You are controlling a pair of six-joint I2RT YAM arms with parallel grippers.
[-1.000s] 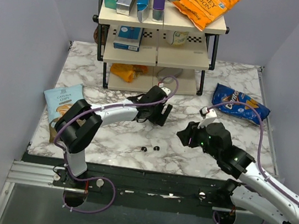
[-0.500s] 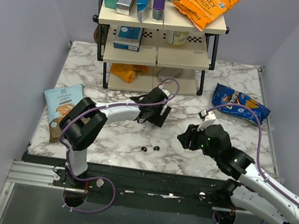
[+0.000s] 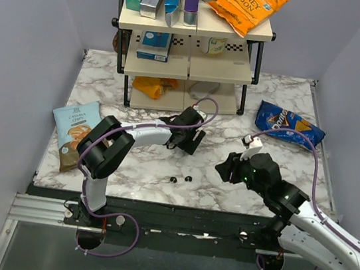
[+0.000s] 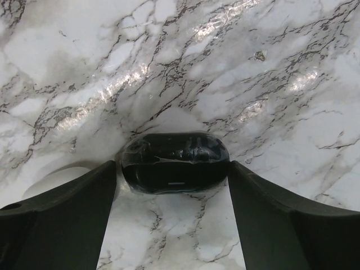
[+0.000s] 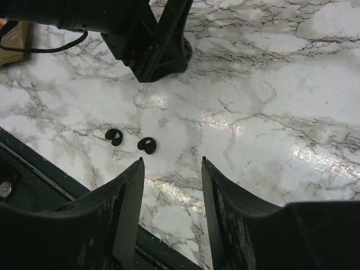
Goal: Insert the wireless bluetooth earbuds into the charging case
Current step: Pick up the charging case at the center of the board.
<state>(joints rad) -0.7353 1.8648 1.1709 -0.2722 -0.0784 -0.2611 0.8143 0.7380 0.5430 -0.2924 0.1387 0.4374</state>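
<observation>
The charging case point(image 4: 175, 163), a smooth black oval, lies on the marble between the tips of my left gripper point(image 4: 172, 169). That gripper is open and straddles the case, its fingers close to both ends. In the top view the left gripper point(image 3: 189, 140) hides the case. The two earbuds point(image 3: 174, 179) point(image 3: 188, 178) lie side by side on the marble near the front edge, apart from both grippers. They also show in the right wrist view point(image 5: 113, 136) point(image 5: 147, 145). My right gripper point(image 5: 172, 160) is open and empty, hovering to their right point(image 3: 224, 168).
A shelf rack point(image 3: 193, 43) with snack boxes and bags stands at the back. A blue chip bag point(image 3: 288, 125) lies at the right and a pale chip bag point(image 3: 73, 130) at the left. The table's dark front edge point(image 3: 157, 204) runs just below the earbuds.
The left arm's elbow has shifted slightly right while its gripper stays over the case. The right gripper has drifted slightly toward the front. The earbuds have not moved.
</observation>
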